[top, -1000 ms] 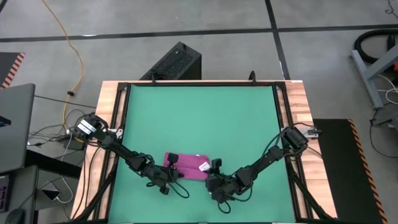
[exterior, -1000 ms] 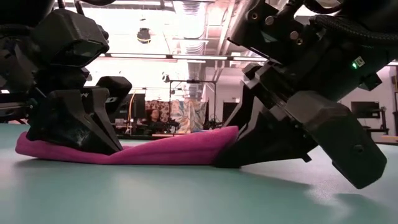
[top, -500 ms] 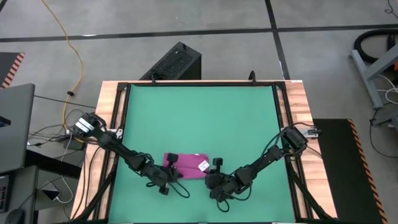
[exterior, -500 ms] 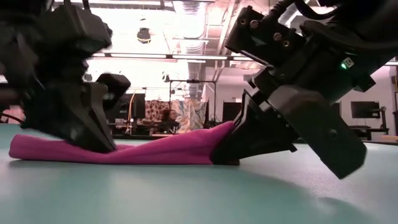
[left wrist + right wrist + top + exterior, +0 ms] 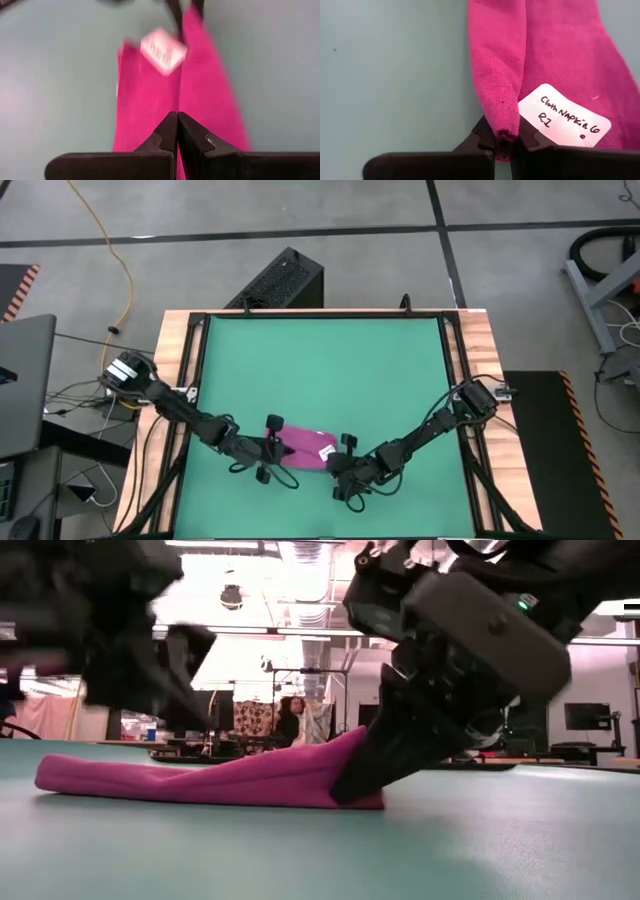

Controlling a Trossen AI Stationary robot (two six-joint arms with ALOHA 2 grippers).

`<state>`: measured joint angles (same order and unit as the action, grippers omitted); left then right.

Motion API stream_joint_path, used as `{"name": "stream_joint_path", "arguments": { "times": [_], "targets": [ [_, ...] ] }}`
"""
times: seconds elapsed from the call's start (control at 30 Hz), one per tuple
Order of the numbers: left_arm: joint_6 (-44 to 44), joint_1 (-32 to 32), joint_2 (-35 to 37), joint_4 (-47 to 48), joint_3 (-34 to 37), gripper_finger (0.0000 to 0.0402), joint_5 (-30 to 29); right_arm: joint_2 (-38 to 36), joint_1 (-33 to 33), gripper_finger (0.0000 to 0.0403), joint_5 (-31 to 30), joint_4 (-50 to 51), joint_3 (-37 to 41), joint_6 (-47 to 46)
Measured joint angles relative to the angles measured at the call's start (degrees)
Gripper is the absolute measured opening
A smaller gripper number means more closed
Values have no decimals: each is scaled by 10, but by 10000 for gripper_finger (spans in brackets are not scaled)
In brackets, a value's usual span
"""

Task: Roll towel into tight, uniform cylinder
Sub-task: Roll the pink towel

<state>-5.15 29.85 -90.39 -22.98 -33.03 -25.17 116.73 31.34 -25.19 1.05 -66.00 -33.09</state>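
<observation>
Right arm: you have it stretched low from the table's right side toward the near middle, the right gripper [image 5: 501, 141] down at the towel's [image 5: 303, 447] right end.
Right fingers: pinched on a raised fold of the towel's edge, just beside the white tag [image 5: 563, 121].
Left arm: you have it reaching in low from the left, the left gripper [image 5: 177, 131] over the towel's left end.
Left fingers: pressed together, nothing visibly between them.
Towel: lying folded and elongated on the green mat [image 5: 320, 370], near the front edge, its right end lifted.

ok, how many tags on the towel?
1 visible. A white tag lies on the towel at the end the right end effector pinches. It also shows in the left wrist view. The underside is hidden, so another could be there.
</observation>
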Motion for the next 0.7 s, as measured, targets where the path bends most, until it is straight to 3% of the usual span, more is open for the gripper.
{"name": "stream_joint_path", "arguments": {
  "times": [0.23,0.7],
  "targets": [
    [-26,-25,-48,-9,10,0,8,-34,-11,33,53,29,2,-94],
    [3,-55,-62,-17,24,0,117,-58,-41,33,93,69,2,-315]
  ]
}}
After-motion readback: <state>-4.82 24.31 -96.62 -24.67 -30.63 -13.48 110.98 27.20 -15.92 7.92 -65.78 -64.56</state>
